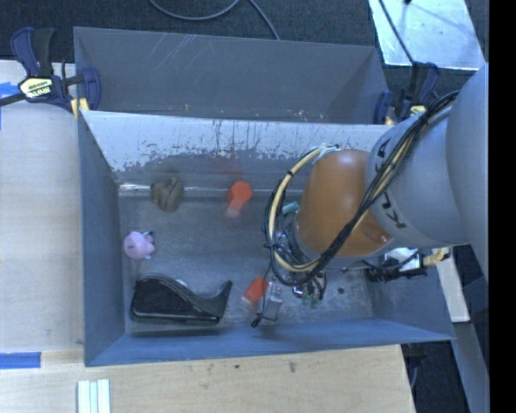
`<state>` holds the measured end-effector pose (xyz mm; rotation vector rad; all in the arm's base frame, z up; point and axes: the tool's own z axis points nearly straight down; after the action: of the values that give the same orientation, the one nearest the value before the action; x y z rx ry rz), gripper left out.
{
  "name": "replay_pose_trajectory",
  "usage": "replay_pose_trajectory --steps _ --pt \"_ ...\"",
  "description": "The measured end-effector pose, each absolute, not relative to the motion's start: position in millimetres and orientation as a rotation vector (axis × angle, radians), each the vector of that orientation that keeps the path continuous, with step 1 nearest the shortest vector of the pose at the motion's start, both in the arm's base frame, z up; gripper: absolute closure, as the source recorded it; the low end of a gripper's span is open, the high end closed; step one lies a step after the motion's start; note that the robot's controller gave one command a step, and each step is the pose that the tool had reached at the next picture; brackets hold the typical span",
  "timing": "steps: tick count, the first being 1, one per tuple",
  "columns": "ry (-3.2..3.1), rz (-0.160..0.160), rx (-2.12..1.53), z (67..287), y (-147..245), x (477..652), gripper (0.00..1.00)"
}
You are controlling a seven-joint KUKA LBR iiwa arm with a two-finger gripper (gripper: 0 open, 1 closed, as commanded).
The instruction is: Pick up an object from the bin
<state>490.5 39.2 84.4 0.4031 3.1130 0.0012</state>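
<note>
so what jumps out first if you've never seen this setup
The arm's orange cover looms in from the right of the grey bin. Its gripper is down near the front wall, beside a small orange piece. Next comes the black curved thing in the front left corner, with a pink lump just behind it.

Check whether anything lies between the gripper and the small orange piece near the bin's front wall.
Nothing visible does. The gripper sits right beside the small orange piece, at its right edge. The black curved object lies on that piece's other side, to its left, not between them.
</note>
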Motion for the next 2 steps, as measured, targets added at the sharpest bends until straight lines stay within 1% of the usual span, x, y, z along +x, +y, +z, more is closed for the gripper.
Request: replay_pose_trajectory --steps 1,2 --pt "3.093 0.004 0.461 72.1 25.1 486.9 1.0" --pt "3.093 0.004 0.461 72.1 25.1 486.9 1.0"
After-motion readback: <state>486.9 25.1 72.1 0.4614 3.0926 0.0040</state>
